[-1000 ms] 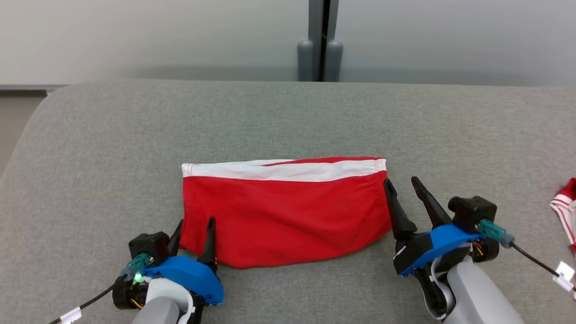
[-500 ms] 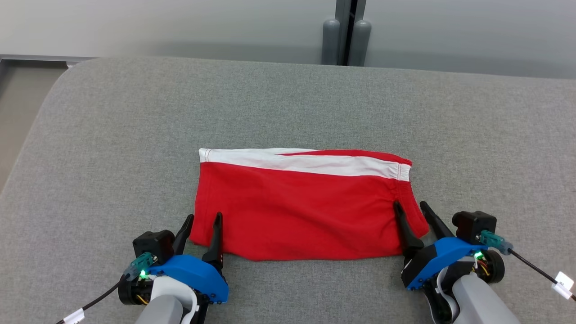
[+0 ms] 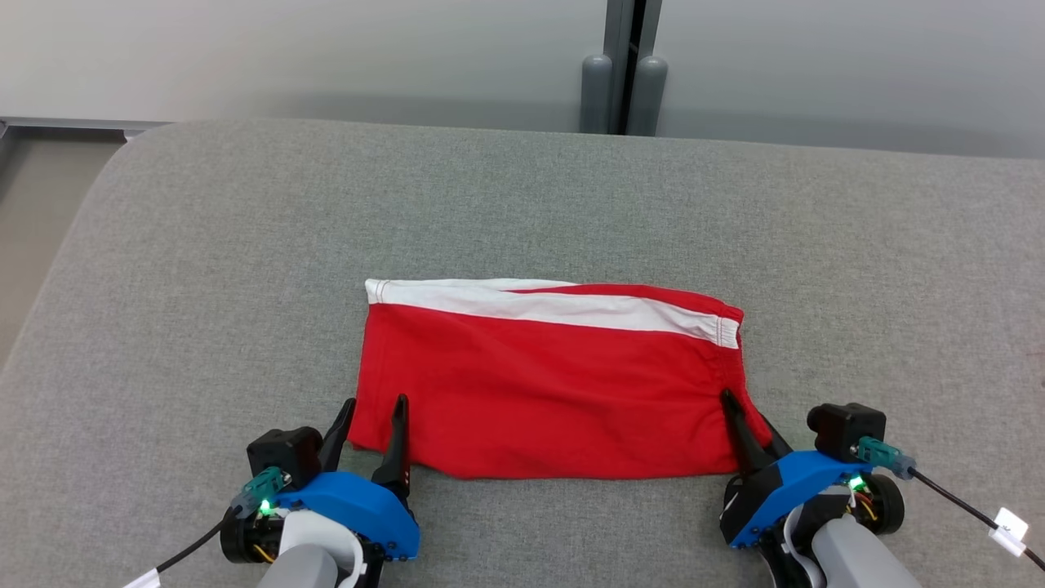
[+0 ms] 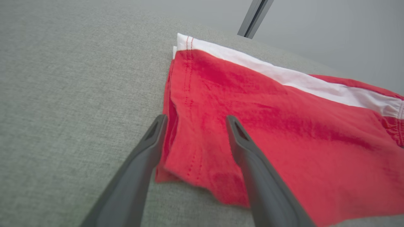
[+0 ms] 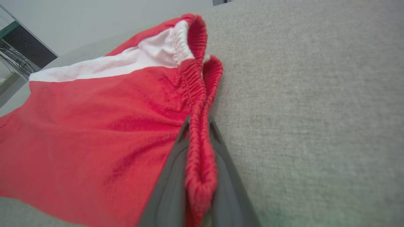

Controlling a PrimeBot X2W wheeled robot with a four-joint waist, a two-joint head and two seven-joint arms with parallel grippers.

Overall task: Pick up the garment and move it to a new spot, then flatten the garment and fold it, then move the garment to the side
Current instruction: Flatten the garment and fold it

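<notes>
A red garment (image 3: 547, 384) with a white band along its far edge lies folded flat on the grey table (image 3: 522, 204). My left gripper (image 3: 375, 402) stands open at the garment's near left corner. In the left wrist view, the left gripper (image 4: 196, 119) has one finger beside the cloth (image 4: 284, 126) and the other resting on top. My right gripper (image 3: 739, 408) is shut on the gathered elastic edge at the garment's right end. The right wrist view shows that red edge (image 5: 199, 94) pinched between the right gripper's (image 5: 199, 123) fingers.
The table's left edge is rounded, with floor (image 3: 33, 204) beyond it. A pale wall with a grey post (image 3: 624, 82) stands behind the table's far edge. A cable with a white tag (image 3: 1010, 527) trails from my right wrist.
The right gripper, open beside the garment's right edge a second ago, has moved in and shut on it. The left gripper stays open at the corner. The head camera has shifted.
</notes>
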